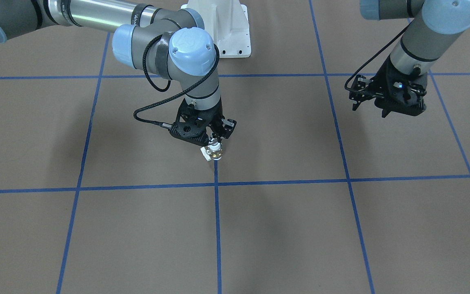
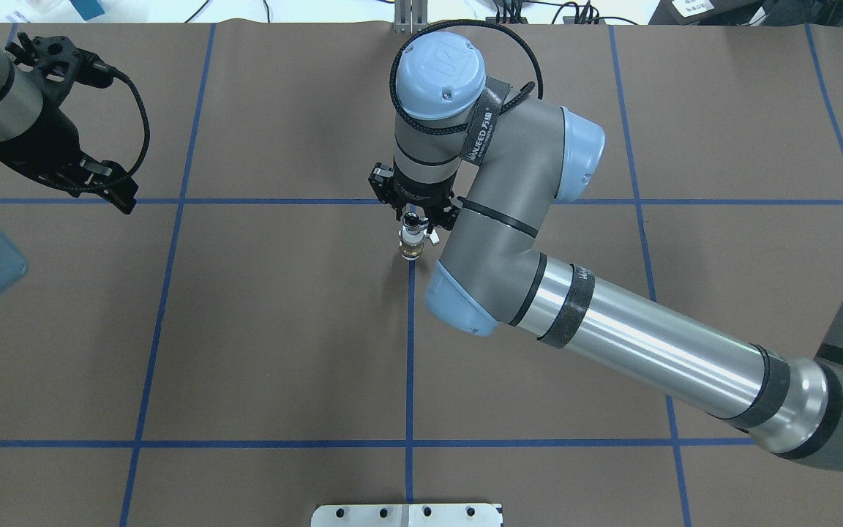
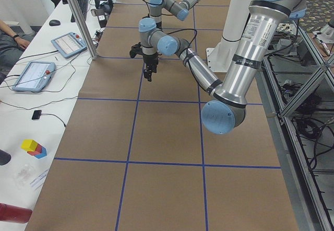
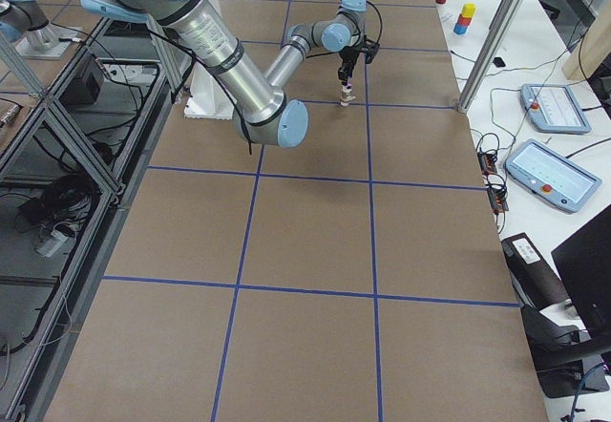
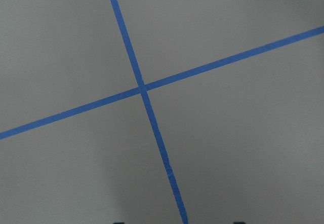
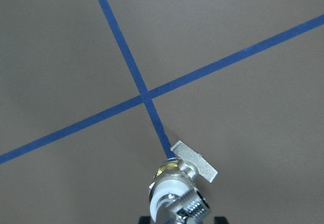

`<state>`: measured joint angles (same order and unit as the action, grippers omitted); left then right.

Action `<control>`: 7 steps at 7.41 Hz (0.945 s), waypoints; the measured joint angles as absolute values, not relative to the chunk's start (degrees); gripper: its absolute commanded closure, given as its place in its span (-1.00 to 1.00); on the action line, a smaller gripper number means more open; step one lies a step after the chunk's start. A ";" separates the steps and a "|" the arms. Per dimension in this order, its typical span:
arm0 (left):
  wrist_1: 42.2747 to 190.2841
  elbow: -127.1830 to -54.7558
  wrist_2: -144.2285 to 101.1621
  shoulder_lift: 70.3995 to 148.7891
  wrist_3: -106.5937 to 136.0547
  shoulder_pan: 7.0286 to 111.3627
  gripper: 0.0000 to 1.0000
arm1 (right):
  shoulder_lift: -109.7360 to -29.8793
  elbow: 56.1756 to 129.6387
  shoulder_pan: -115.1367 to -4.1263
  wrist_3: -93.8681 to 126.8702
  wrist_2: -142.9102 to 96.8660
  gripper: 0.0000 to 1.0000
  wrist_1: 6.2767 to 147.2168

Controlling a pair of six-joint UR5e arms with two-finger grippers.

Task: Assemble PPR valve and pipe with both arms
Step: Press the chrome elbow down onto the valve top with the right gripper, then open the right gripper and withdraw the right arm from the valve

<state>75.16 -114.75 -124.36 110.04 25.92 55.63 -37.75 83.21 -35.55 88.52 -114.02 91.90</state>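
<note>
My right gripper points down near the table's middle and is opening around the upper end of the PPR valve. In the right wrist view the valve's white collar, brass body and flat side tab hang below the fingers. The chrome threaded pipe sits against the collar between the fingertips. The valve's lower end is at the end of a blue tape line; I cannot tell whether it touches the table. My left gripper hangs far off to the side, open and empty; its wrist view shows only bare paper and tape.
Brown paper with a blue tape grid covers the table. The white pedestal base stands behind the right arm. A side bench holds tablets and coloured blocks.
</note>
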 measured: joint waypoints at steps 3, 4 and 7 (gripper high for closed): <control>74.93 -115.62 -124.37 110.03 25.95 55.63 -0.55 | -37.71 82.72 -35.98 88.66 -114.07 -0.93 90.55; 74.39 -116.49 -124.35 110.03 26.40 55.62 -0.55 | -37.66 82.83 -36.37 88.82 -114.08 -1.00 90.03; 72.49 -120.13 -125.36 110.21 28.57 55.69 -0.63 | -38.50 86.13 -38.89 88.83 -114.84 -1.00 89.30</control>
